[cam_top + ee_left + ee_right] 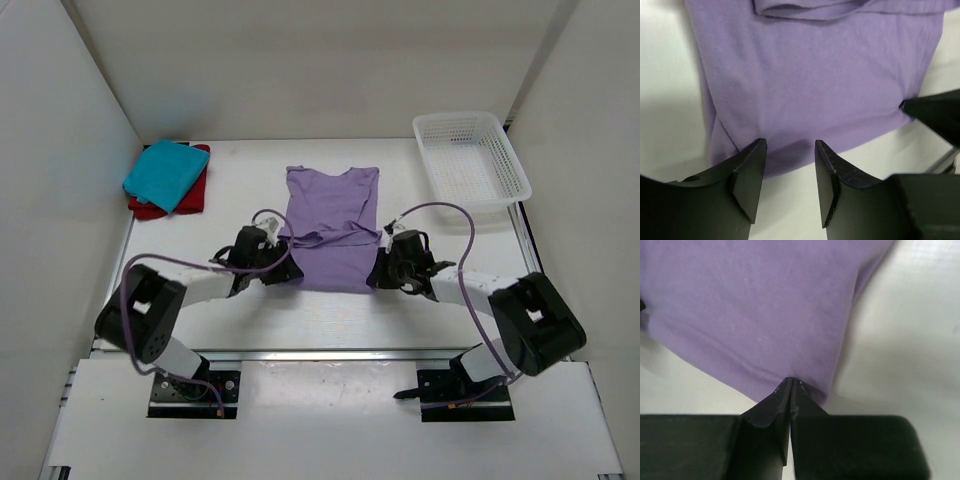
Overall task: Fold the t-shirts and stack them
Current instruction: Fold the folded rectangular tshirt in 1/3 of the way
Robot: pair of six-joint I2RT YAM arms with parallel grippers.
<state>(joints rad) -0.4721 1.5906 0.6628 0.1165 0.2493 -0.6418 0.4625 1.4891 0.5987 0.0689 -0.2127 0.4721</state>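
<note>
White table (240,310) boxed in by plain white walls (300,60), seen from above, with two black-and-white robot arms reaching in from the near edge. At the centre lies the lavender t-shirt (330,225), spread flat with its neckline pointing away from the arms. Its sleeves appear tucked in, making a narrow panel, and a creased ridge of cloth runs across its middle.

Well to the left of the lavender t-shirt and further back, a folded teal t-shirt (160,172) rests on top of a folded red t-shirt (195,195), which shows only along the pile's edges. To the right of the lavender t-shirt and further back stands a white lattice basket (485,200).

The left gripper (790,170) sits at the lavender t-shirt's near left corner. Its two fingers stand apart, with the hem just at their tips and nothing pinched. The right gripper (790,382) sits at the near right corner with its fingers pressed together. Its tips appear to nip the edge of the hem.

Two of the three shirts look finished and stacked. The lavender t-shirt seems only partway folded: the sides are in, but the bottom-to-top fold is not yet made. What likely remains is for the left gripper to take its corner, for both to carry the hem toward the neckline, and then for the bundle to go onto the teal and red pile.
</note>
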